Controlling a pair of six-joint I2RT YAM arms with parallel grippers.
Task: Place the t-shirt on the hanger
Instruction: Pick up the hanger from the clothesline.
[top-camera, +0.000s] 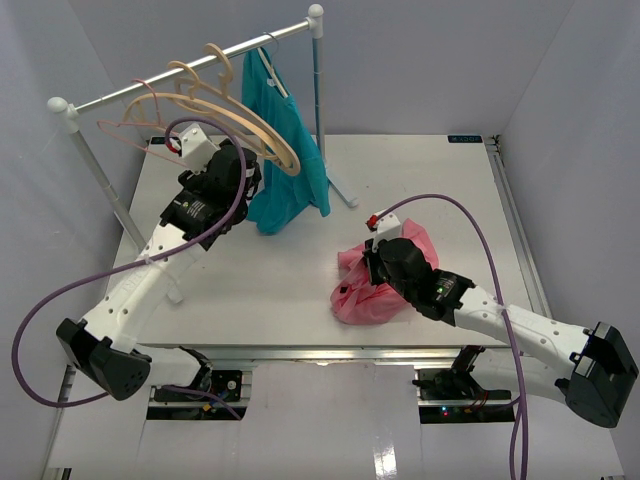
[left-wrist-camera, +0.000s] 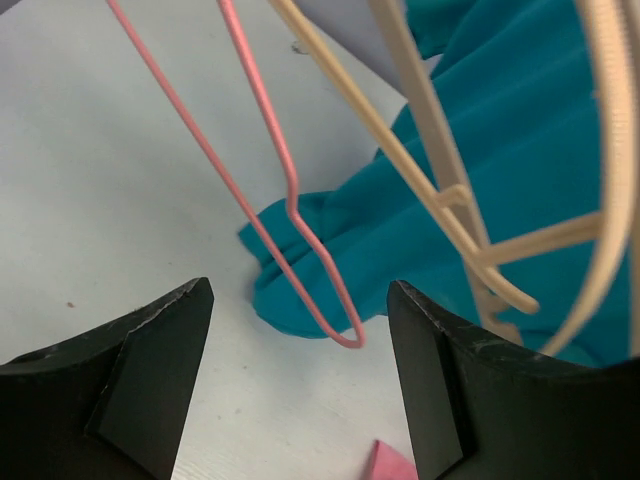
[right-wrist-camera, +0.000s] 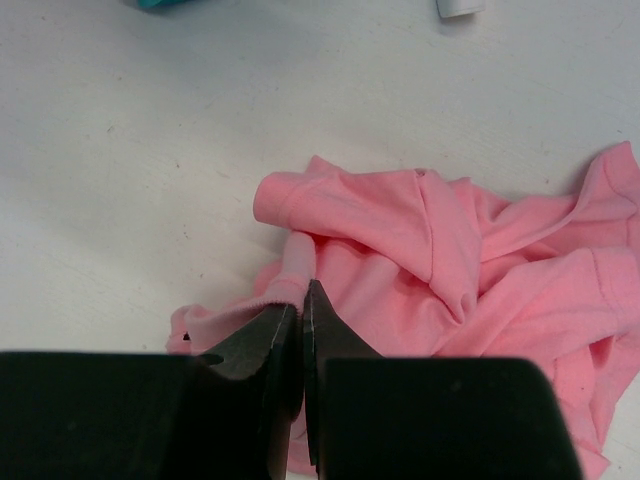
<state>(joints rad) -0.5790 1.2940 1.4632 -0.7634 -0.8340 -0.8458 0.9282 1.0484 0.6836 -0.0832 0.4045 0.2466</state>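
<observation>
The right gripper (right-wrist-camera: 302, 296) has its jaws pressed together on a small rolled fold at the edge of the t-shirt (right-wrist-camera: 400, 230), with pink cloth pinched right at the tips. The rest of the garment spreads away from the fingers in a loose, crumpled heap. It is soft salmon-pink knit, matte, with a stitched sleeve hem showing and deep creases running through it. The heap lies on the white table (top-camera: 250, 280), well forward of the rail (top-camera: 190, 75) and off past its right end. The left gripper (left-wrist-camera: 300, 295) stands wide open with nothing between its dark, blunt fingers. It is raised just under the rail, below its left half. In the left wrist view the hanger (left-wrist-camera: 262, 105) comes down directly ahead of the gap between the fingers. It is a thin pink wire, smooth and glossy, with a small kink partway down, and its rounded lower corner ends level with the fingertips. No contact with either finger can be seen. The hanger is suspended from the rail at the left of the row. Just beside it, further right along the rail, are thicker tan wooden hangers (left-wrist-camera: 430, 170) with curved arms. Beyond them a teal shirt (left-wrist-camera: 520, 150) droops from the rail's right end, and its soft folds reach down to the tabletop.
</observation>
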